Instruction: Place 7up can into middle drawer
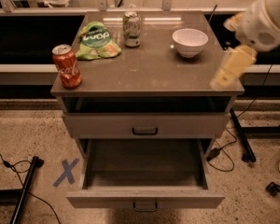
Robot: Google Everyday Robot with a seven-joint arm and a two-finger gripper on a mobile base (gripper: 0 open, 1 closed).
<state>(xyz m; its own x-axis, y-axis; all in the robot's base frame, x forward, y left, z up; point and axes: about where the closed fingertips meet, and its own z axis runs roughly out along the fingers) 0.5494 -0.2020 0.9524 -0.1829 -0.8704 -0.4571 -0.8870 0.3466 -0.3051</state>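
The 7up can [131, 29], silver and green, stands upright at the back of the cabinet top, next to a green chip bag. The middle drawer [177, 200] is pulled out below, and its inside shows nothing in it. My gripper [229, 70], pale and blurred, hangs at the end of the white arm over the right front corner of the cabinet top. It is well to the right of the can and holds nothing that I can see.
A red Coca-Cola can [67, 66] stands at the left front corner. A green chip bag [96, 41] and a white bowl [190, 41] sit on the top. The upper drawer front [144, 125] is closed. Cables and stand legs lie on the floor at both sides.
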